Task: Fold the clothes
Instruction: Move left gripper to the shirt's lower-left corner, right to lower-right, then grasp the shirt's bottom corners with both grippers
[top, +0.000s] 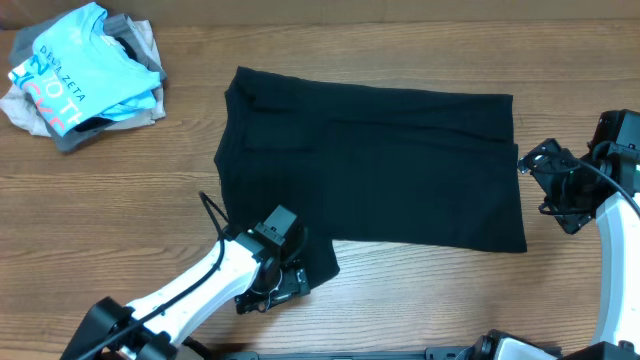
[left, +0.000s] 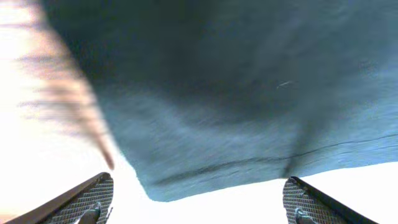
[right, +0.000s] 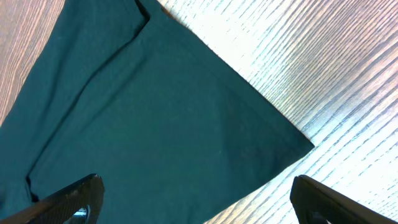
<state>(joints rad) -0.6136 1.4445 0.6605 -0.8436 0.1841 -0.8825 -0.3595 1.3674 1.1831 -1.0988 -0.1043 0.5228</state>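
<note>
- left gripper (left: 199, 182): jaws wide, gripping nothing; arm reaches in from bottom-left, low at near-left corner of black garment (top: 370, 160)
- right gripper (right: 197, 179): fully spread, empty, beside its right edge
- garment flat, mid-table (top: 400, 300)
- blue tee (top: 70, 70) far left (dark print, "ZETA" legible)

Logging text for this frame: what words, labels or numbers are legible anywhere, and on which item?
"ZETA": small dark print on the light blue tee; the word before it is too blurred to read.
Larger white and red lettering below it on the same tee: folded over and too small to read.
Black garment: no text or label showing.
Both wrist views: none.
</note>
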